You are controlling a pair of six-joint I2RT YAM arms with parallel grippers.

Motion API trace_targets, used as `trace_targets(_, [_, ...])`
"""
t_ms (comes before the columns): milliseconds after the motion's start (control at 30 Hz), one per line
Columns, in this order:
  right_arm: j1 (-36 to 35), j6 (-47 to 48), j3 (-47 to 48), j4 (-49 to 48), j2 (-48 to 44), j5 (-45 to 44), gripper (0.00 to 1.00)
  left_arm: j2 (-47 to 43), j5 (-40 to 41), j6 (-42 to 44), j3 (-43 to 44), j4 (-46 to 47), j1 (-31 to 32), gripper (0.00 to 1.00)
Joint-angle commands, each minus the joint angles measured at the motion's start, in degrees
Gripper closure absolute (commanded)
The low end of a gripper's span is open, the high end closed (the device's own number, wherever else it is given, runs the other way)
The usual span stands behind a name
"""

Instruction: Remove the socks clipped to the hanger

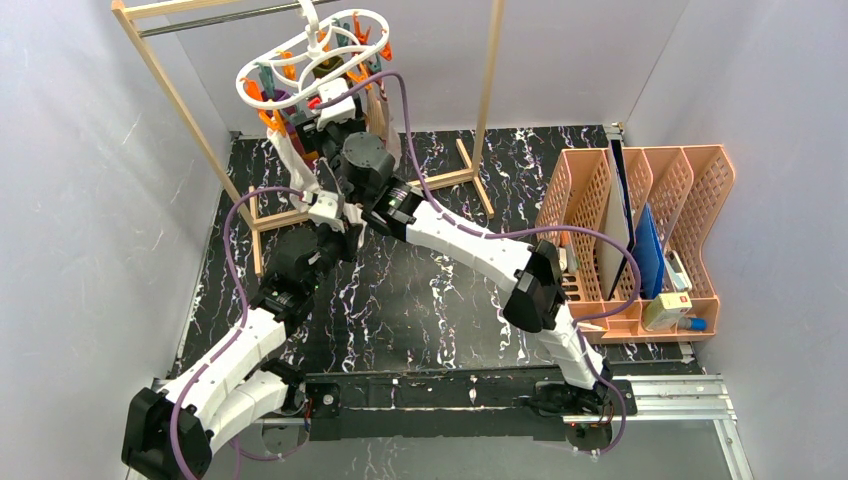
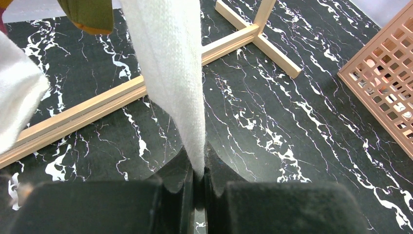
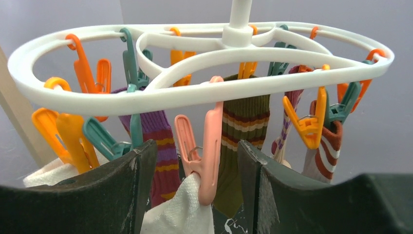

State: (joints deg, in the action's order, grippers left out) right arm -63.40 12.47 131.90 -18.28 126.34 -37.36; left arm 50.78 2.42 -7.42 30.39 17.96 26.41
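The white hanger [image 1: 315, 55] hangs from the wooden rack's bar; its oval rings [image 3: 195, 92] carry orange, teal and pink pegs. A pink peg [image 3: 207, 156] clips a white sock [image 3: 182, 214]. My right gripper [image 3: 197, 151] is open, one jaw on each side of that peg, not touching it. My left gripper [image 2: 197, 156] is shut on the lower end of a hanging white sock [image 2: 170, 73], which runs taut up from the jaws. A second white sock [image 2: 17, 102] hangs at the left. Purple-striped [image 3: 163, 146], olive-striped [image 3: 246, 126] and orange-and-white [image 3: 324, 156] socks hang clipped behind.
The wooden rack [image 1: 485, 90] stands at the back, its base bars [image 2: 97, 105] lying on the black marbled table [image 1: 420, 290]. A peach file organiser [image 1: 650, 230] with folders and small items stands at the right; it also shows in the left wrist view [image 2: 384, 83].
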Motion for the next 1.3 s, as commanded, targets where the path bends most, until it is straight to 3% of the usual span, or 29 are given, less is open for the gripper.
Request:
trace_targets(0, [-0.2, 2.6, 3.2, -5.1, 0.5, -1.8, 0.31, -0.1, -0.2, 0.8, 0.8, -3.1, 0.7, 1.00])
trace_targets(800, [1.4, 4.0, 5.2, -7.8, 2.6, -1.5, 0.31, 0.6, -0.3, 0.9, 0.9, -3.1, 1.1, 1.00])
trace_targets(833, [1.4, 3.8, 5.2, -7.7, 2.6, -1.4, 0.16, 0.6, -0.2, 0.9, 0.9, -3.2, 1.1, 1.00])
trace_targets(867, [1.5, 3.7, 5.1, -7.7, 2.6, -1.4, 0.50, 0.6, -0.2, 0.9, 0.9, -3.2, 1.1, 1.00])
trace_targets(900, [1.5, 3.6, 5.0, -7.6, 2.6, -1.4, 0.56, 0.7, -0.2, 1.0, 0.9, -3.2, 1.1, 1.00])
trace_targets(1067, [1.8, 2.9, 4.4, -7.5, 2.4, -1.4, 0.65, 0.8, -0.2, 1.0, 0.8, -3.2, 1.2, 1.00])
trace_targets(1267, [1.9, 2.8, 3.6, -7.8, 2.2, -1.7, 0.65, 1.0, -0.1, 1.1, 1.0, -3.2, 1.3, 1.00])
